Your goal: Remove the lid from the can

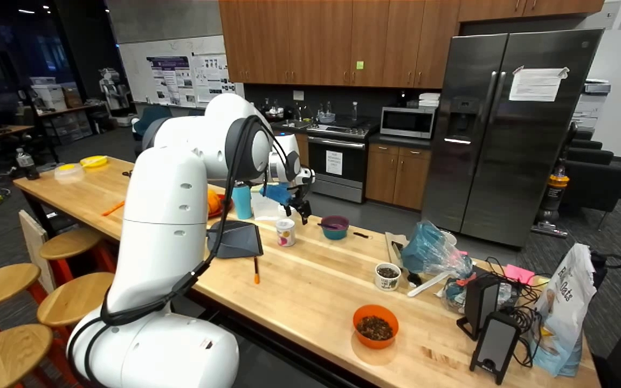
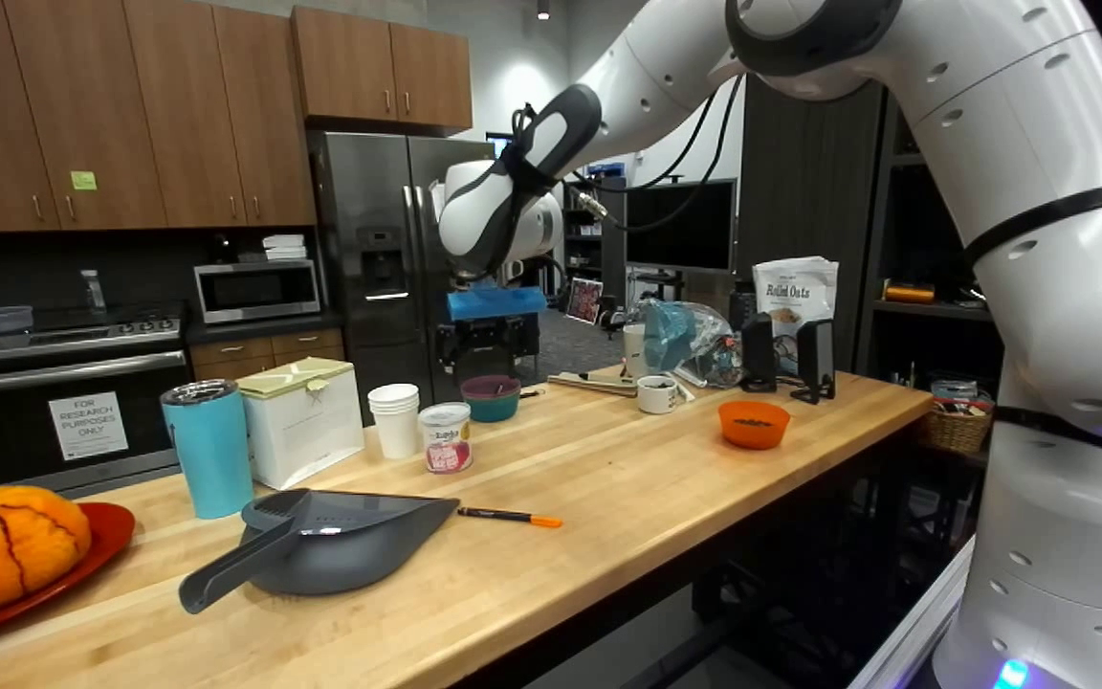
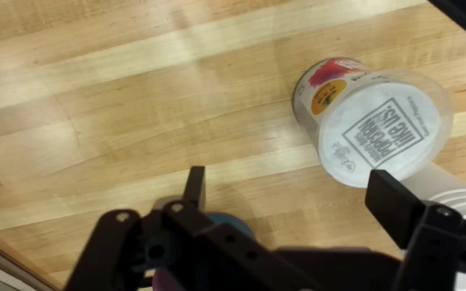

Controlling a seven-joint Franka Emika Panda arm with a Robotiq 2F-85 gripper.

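The can, white with pink and orange print, stands upright on the wooden table in both exterior views (image 1: 285, 236) (image 2: 448, 450). In the wrist view the can (image 3: 328, 91) is at the upper right. Its translucent white lid (image 3: 382, 125) is on its top and faces the camera. My gripper (image 3: 287, 180) is open, with nothing between its fingers. It is above the table, beside the can and apart from it. In the wrist view the right finger slightly overlaps the lid's edge. The gripper also shows in both exterior views (image 1: 296, 211) (image 2: 489, 359).
A stack of white paper cups (image 2: 395, 421) stands close to the can. A teal and purple bowl (image 2: 492, 402) is near the gripper. A dustpan (image 2: 350, 555), an orange-tipped marker (image 2: 513, 518), a white box (image 2: 307, 426) and a blue tumbler (image 2: 209, 455) are around.
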